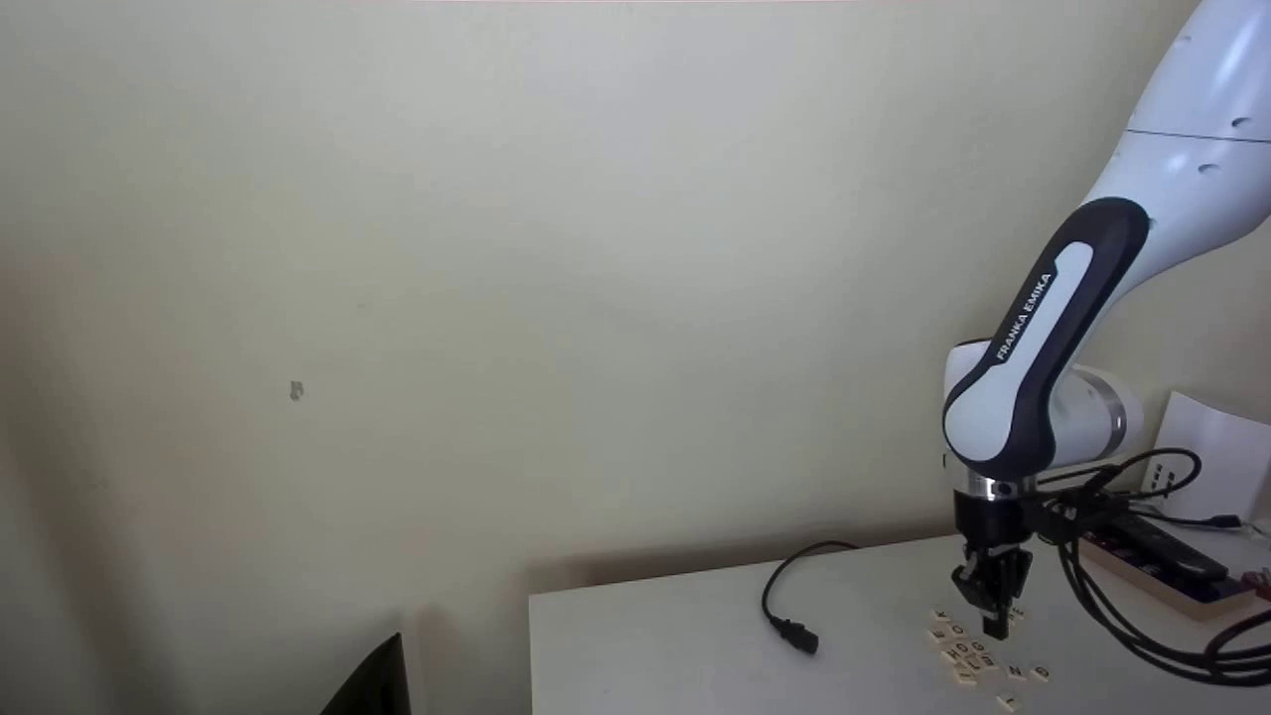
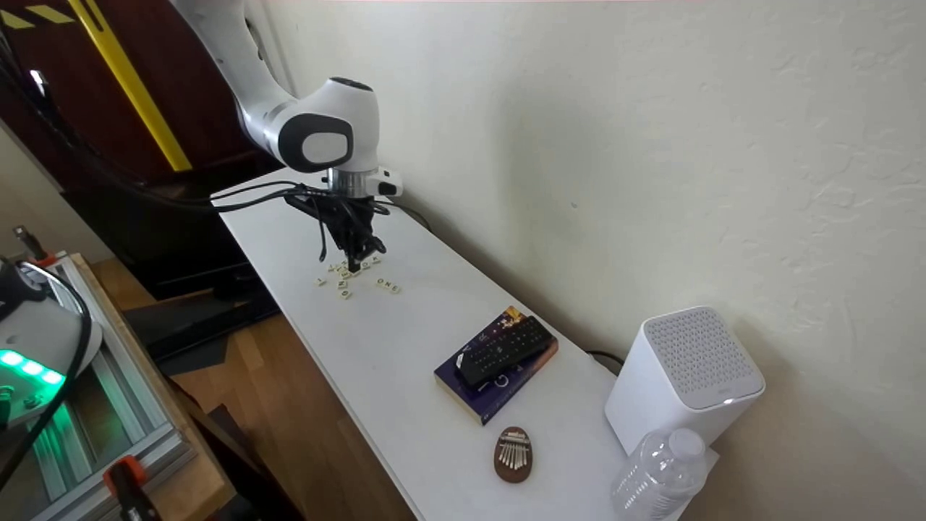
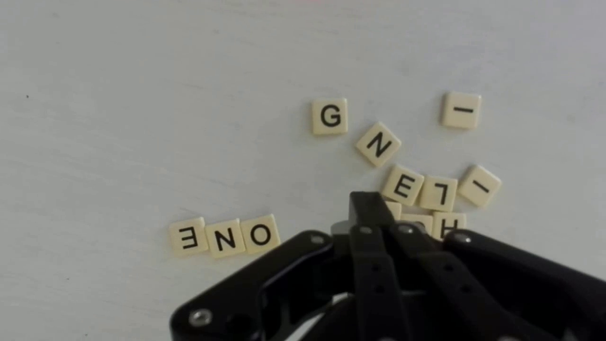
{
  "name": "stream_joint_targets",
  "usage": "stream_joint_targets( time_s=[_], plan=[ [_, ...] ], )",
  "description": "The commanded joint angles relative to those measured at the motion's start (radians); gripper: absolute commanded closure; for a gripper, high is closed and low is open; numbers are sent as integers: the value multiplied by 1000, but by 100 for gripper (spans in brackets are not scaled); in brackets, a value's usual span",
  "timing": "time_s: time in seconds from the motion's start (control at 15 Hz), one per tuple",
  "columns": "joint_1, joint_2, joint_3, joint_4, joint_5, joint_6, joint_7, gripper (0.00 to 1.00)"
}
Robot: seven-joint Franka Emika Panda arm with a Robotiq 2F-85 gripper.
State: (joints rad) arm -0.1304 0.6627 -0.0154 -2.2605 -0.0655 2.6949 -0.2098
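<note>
G on tile (image 3: 330,116), FRANKA EMIKA arm (image 1: 1092,273)

A: wall (image 1: 596,278) is looking dim along the left in an exterior view, soft shadow (image 1: 635,568) pooling above the table (image 1: 685,645), arm (image 1: 1182,189) catching glare

B: yeah, wrist view's looking greyish, but letter tiles (image 3: 330,116) are coming out pretty sharp

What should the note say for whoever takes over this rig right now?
Gripper: shut, nothing visible in it, low at the edge of the tile cluster; whether they touch cannot be told.
Things: three-tile row apart from the cluster; G tile, loose N tile and one I tile each lie alone.
Done: the row reads ONE, upside down in the wrist view.
Left, it seems: the rest, scattered or bunched, some partly hidden by the gripper.
</note>
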Motion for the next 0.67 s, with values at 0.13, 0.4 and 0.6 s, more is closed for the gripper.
stream_joint_targets(
  time_s=[0.13,0.4,0.6],
  plan=[
    [28,-33,-18,-50,-113,-34,-88,100],
    [40,-23,-26,-48,-162,-67,-115,100],
    [40,-11,-19,-40,-158,-87,-112,100]
  ],
)
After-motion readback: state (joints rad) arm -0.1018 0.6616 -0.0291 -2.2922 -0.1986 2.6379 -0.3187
